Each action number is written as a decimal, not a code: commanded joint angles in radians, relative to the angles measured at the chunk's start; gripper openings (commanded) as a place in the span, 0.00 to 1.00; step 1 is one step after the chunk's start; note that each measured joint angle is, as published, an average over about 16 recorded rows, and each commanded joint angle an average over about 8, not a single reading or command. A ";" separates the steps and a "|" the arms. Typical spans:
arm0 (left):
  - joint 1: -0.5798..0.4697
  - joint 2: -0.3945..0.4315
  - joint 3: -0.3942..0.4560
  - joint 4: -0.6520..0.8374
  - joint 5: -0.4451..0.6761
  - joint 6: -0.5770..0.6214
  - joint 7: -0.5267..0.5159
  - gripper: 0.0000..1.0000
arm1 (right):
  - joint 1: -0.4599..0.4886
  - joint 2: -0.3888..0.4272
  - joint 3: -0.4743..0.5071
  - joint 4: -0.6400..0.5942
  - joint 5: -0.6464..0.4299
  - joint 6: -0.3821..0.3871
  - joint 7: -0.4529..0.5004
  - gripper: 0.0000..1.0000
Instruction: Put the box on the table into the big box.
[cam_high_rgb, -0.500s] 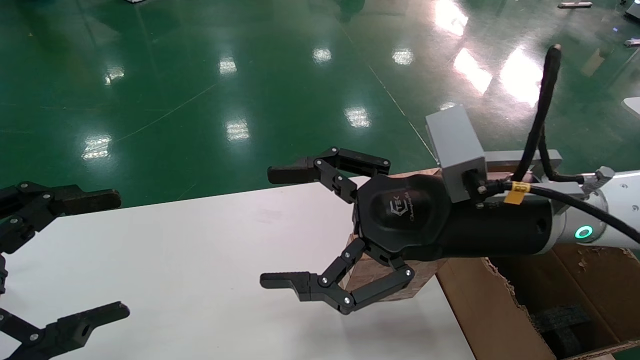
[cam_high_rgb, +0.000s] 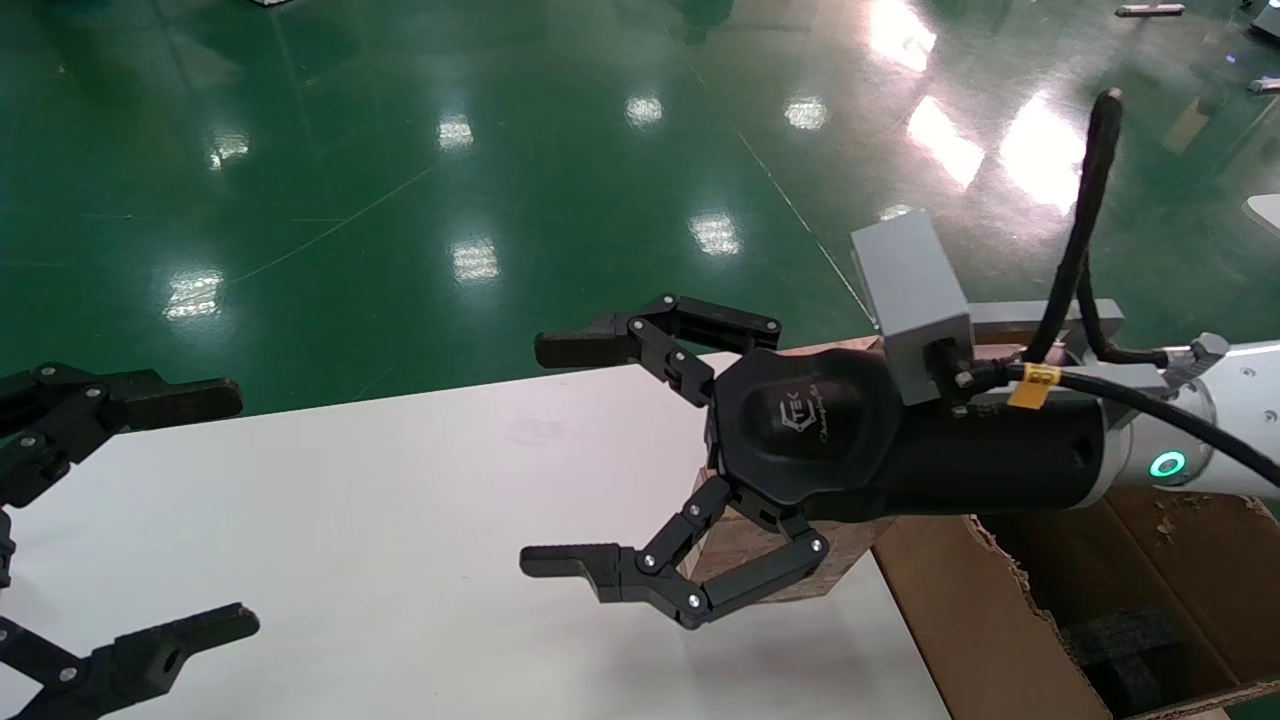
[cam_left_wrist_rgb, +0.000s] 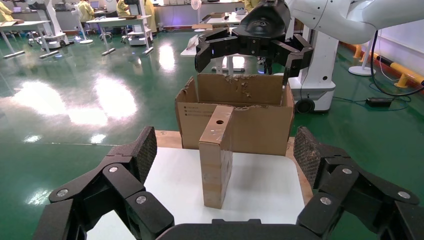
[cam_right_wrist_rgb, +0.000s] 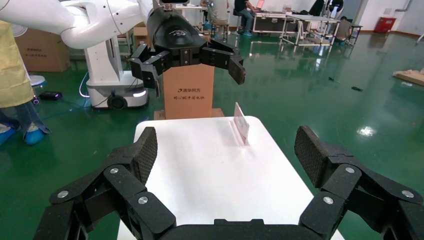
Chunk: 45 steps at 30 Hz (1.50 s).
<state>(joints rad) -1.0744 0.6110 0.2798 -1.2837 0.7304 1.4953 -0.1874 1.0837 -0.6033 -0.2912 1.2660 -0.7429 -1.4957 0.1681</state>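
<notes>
The small light-brown box (cam_left_wrist_rgb: 216, 160) stands upright on the white table (cam_high_rgb: 400, 500), its round hole facing up. In the head view only a brown patch of the box (cam_high_rgb: 745, 545) shows under my right hand. My right gripper (cam_high_rgb: 535, 455) is open and empty; it hovers above the box with its fingers pointing to the table's left. It also shows in the left wrist view (cam_left_wrist_rgb: 247, 55). The big box (cam_high_rgb: 1000, 620), a torn brown carton, stands open beside the table's right end, just behind the small box (cam_left_wrist_rgb: 250, 125). My left gripper (cam_high_rgb: 240, 510) is open and empty at the far left.
A small white card stand (cam_right_wrist_rgb: 241, 122) stands on the table near its far edge. Black foam (cam_high_rgb: 1120, 635) lies inside the big box. A brown printed carton (cam_right_wrist_rgb: 187, 92) stands beyond the table's left end. Green floor surrounds the table.
</notes>
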 joint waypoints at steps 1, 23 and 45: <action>0.000 0.000 0.000 0.000 0.000 0.000 0.000 1.00 | -0.003 -0.001 0.001 0.003 0.004 0.002 0.004 1.00; -0.001 0.000 0.002 0.001 -0.001 0.000 0.001 1.00 | 0.188 0.074 -0.216 -0.446 -0.238 -0.097 -0.323 1.00; -0.001 -0.001 0.003 0.001 -0.002 -0.001 0.002 1.00 | 0.286 0.061 -0.449 -0.648 -0.189 -0.095 -0.483 1.00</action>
<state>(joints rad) -1.0755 0.6099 0.2833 -1.2829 0.7283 1.4944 -0.1855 1.3637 -0.5404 -0.7404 0.6236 -0.9289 -1.5901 -0.3148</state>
